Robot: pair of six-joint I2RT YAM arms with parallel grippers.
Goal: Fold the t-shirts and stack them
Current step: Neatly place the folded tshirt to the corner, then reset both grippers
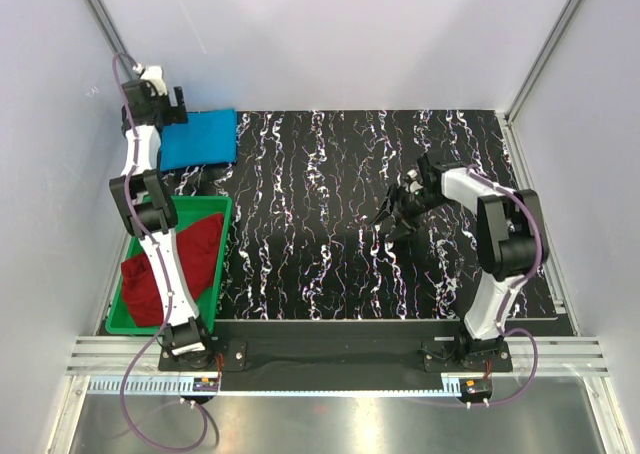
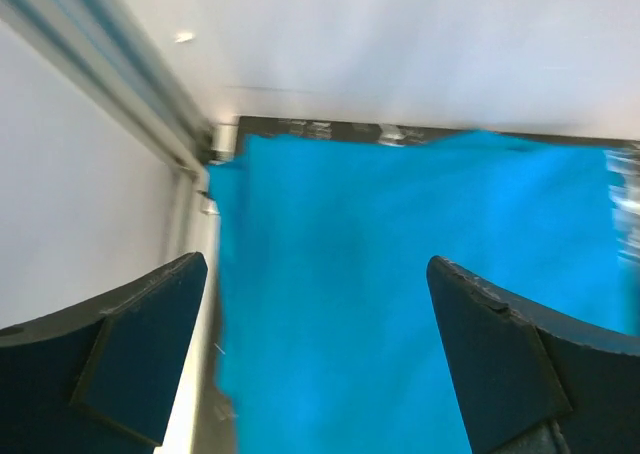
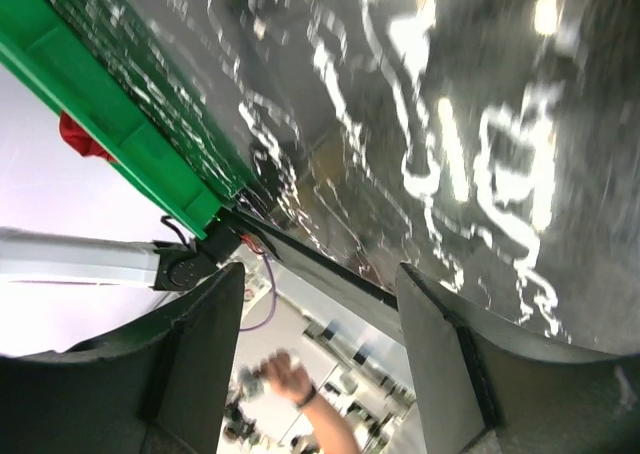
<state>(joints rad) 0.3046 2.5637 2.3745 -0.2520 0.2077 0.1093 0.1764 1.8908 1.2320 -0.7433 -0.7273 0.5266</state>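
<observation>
Our left hand hangs wide open and empty just above the folded blue t-shirt, probably the stack's base, with the red t-shirt bunched in the green bin nearer to us.

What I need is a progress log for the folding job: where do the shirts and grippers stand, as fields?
blue shirt: folded flat, far left corner of table
red shirt: bunched in green bin, unfolded
left gripper: open, over blue shirt, empty
right gripper: open, over table, empty
stack: not yet made
</observation>
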